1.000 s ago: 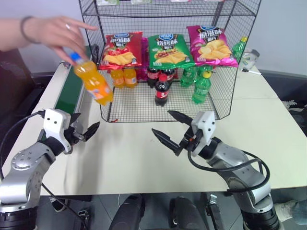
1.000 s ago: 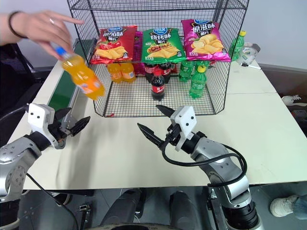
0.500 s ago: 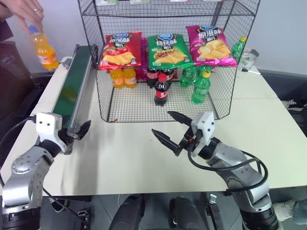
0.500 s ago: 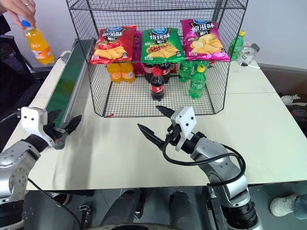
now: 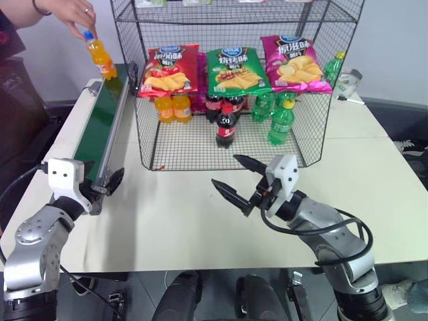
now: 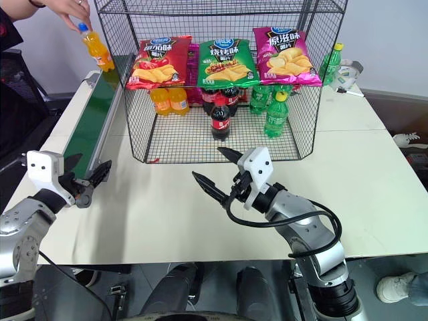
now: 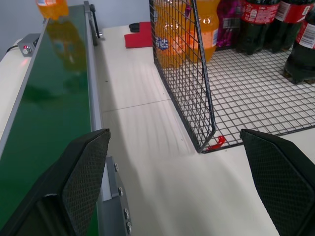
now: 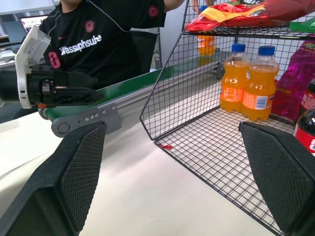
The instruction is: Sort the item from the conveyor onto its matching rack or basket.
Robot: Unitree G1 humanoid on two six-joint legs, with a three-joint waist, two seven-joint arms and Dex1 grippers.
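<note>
A person's hand (image 5: 72, 12) holds the item, an orange soda bottle with a blue cap (image 5: 99, 55), by its top over the far end of the conveyor (image 5: 100, 124). I cannot tell whether its base touches the green belt. The black wire rack (image 5: 187, 144) stands right of the conveyor. My left gripper (image 6: 87, 168) is open and empty at the conveyor's near end, beside its right rail (image 7: 94, 98). My right gripper (image 5: 225, 170) is open and empty above the table, in front of the rack and pointing left.
Three chip bags (image 5: 234, 70) lie on the rack's middle tier. Orange soda (image 5: 172, 107), cola (image 5: 225, 126) and green bottles (image 5: 281, 120) stand on its floor. A person in a black shirt (image 8: 98, 44) stands beyond the conveyor. A green bottle (image 5: 333, 67) stands at the far right.
The hand carried the orange bottle from in front of the rack's left corner out to the left, then to the conveyor's far end. My left gripper shifted left toward the conveyor's near end.
</note>
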